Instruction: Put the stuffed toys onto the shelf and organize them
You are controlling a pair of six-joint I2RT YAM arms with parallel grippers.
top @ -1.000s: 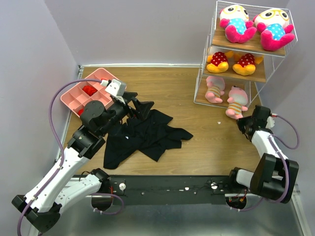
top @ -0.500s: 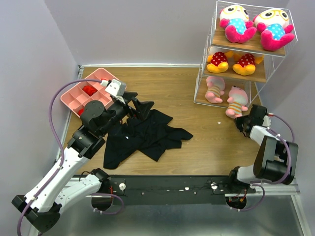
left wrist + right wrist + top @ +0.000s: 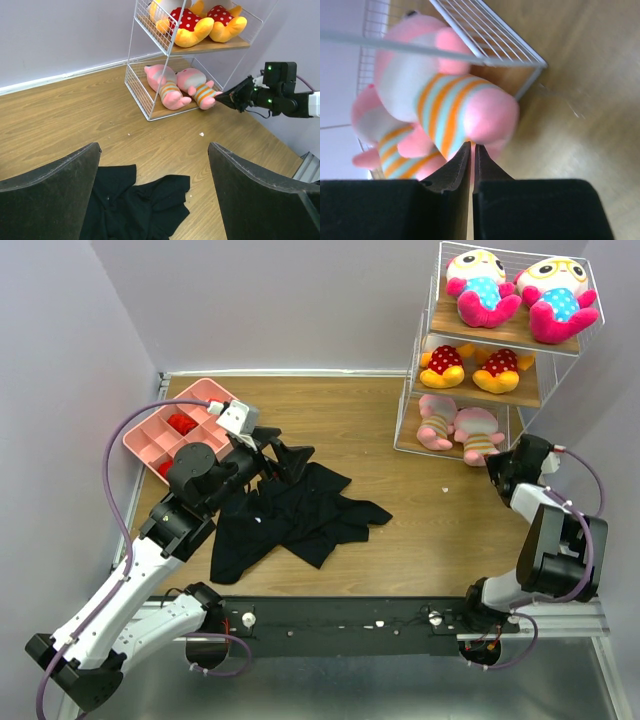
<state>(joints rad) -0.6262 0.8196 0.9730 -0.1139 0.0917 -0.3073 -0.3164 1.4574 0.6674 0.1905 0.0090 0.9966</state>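
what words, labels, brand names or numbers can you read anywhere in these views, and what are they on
No readable text in any view.
The stuffed toys, the shelf, the pink tray and the black garment carry no lettering.
The right arm shows only small green lights, no legible marking.

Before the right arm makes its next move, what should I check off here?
1. The near striped doll lies on the shelf's bottom board: ok, but one foot overhangs the front edge.
2. The right pincer is free of that foot: cannot tell; the jaws are nearly shut against it.
3. The other five dolls are shelved, paired by kind: ok.
4. The left pincer is open and empty above the black garment: ok.
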